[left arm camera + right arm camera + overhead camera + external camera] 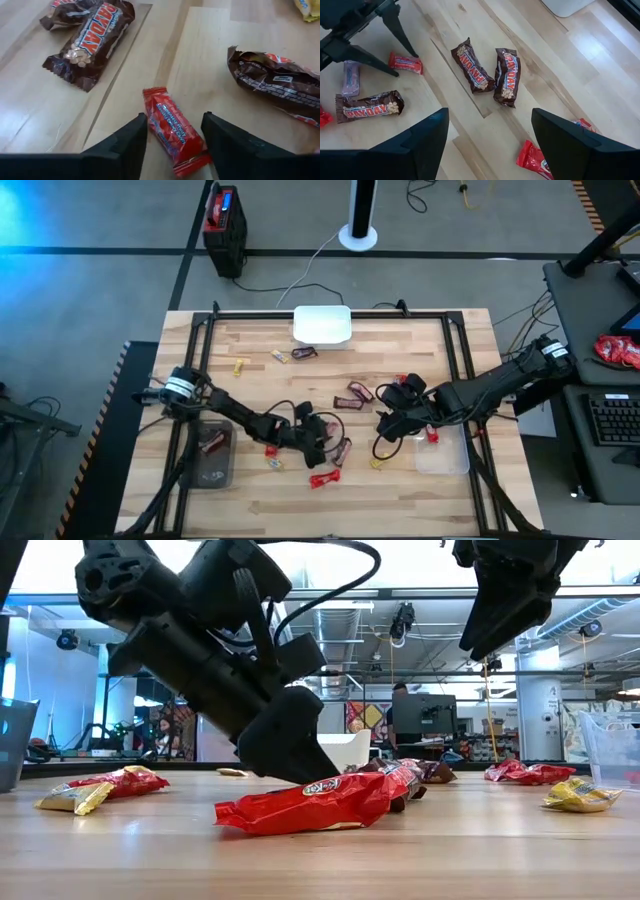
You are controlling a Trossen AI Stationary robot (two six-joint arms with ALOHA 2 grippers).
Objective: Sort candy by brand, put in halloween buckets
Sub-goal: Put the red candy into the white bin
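My left gripper (322,442) is low over the table's middle and open. In the left wrist view its fingers (125,145) stand on either side of a red candy (172,131) that lies flat on the wood. My right gripper (390,425) hovers open above the table (490,112), raised well clear in the low view (515,590). Two brown PayDay candies (472,71) lie side by side below it. The white bin (322,325) sits at the far edge, the dark grey bin (210,452) near left with candy inside, and the clear bin (443,452) near right.
Loose candy is scattered over the table: another brown PayDay (277,82) beside my left gripper, a red one (322,478) nearer the front, yellow ones (238,366) and a purple one (351,77). A black metal frame borders the table (460,360).
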